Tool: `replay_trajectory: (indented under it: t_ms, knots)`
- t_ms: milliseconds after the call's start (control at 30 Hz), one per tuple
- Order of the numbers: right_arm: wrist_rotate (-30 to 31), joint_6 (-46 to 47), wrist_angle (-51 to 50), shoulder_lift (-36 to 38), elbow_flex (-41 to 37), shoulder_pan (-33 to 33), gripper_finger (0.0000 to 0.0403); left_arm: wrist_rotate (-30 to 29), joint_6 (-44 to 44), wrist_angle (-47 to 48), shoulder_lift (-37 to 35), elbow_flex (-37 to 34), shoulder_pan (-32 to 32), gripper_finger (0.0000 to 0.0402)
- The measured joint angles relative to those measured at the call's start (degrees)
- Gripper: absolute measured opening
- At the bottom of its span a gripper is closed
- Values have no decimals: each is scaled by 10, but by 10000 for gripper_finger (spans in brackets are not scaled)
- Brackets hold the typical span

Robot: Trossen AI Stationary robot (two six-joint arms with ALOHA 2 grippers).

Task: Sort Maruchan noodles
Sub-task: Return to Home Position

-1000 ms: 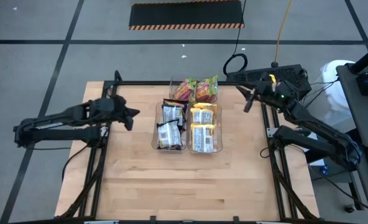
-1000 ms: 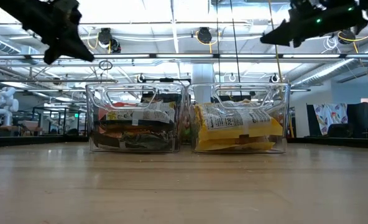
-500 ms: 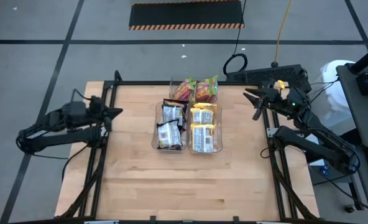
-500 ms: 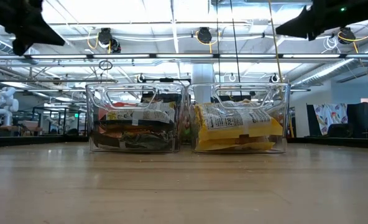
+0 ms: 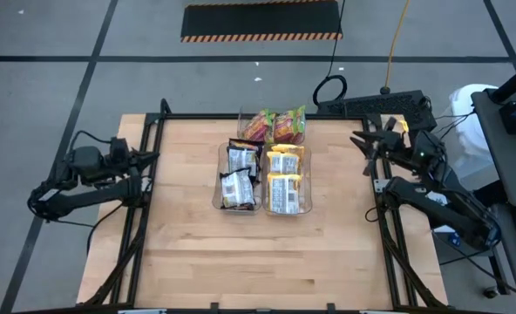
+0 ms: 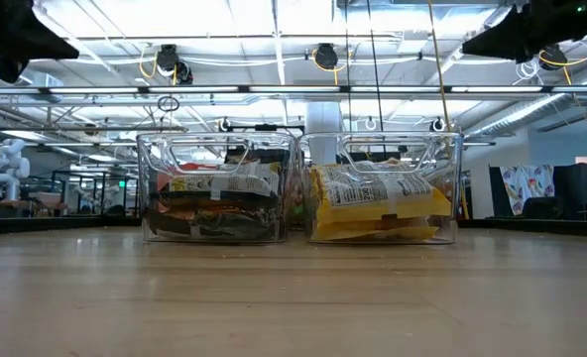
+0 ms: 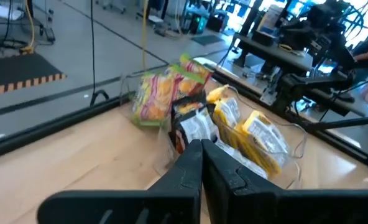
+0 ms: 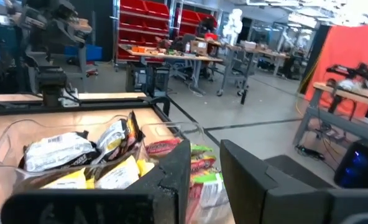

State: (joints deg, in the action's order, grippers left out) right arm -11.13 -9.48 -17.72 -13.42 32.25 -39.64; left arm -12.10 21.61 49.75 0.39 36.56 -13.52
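The Maruchan noodles lie sorted in three clear bins at the table's middle. Dark packets (image 5: 239,174) fill the left bin, yellow packets (image 5: 287,179) the right bin, and pink-green packets (image 5: 274,126) the far bin. My left gripper (image 5: 156,157) hangs shut over the table's left edge, pointing toward the bins with nothing in it; its closed fingers (image 7: 201,163) show in the left wrist view. My right gripper (image 5: 363,150) hangs open over the table's right edge, also facing the bins, with nothing between its fingers (image 8: 174,177).
The bins (image 6: 298,188) stand side by side on the wooden table (image 5: 258,262). Bare wood lies in front of them and on both sides. Black frame rails (image 5: 140,235) run along the table's left and right edges. Cables and a black computer case lie beyond the far right corner.
Both arms have drawn back from the bins. My left gripper has gone toward the table's left edge and stayed shut. My right gripper has gone toward the right edge and stayed open. The packets and bins have not moved.
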Motion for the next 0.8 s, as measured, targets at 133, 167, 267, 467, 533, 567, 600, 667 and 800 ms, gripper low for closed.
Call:
replay_trajectory:
  t_ms: [133,167,267,467,533,567,600,667,800]
  knots:
    - [9,12,-35,21,0,0,82,1,8,12,-1,0,0,5]
    - [8,13,-42,28,0,0,82,1,10,13,-1,0,0,5]
    - [7,28,-59,48,0,0,82,2,14,17,-1,0,0,5]
    - [6,67,-96,96,0,0,82,16,18,16,-1,0,0,5]
    - [6,71,-100,112,0,0,82,20,25,16,-1,0,0,5]
    - [6,71,-102,120,0,0,82,20,27,16,-1,0,0,5]
    - [6,71,-105,128,0,0,82,20,29,16,-1,0,0,5]
    - [6,71,-108,134,0,0,82,20,29,16,-1,0,0,5]
    - [4,71,-114,130,1,0,82,25,30,15,-1,0,0,5]
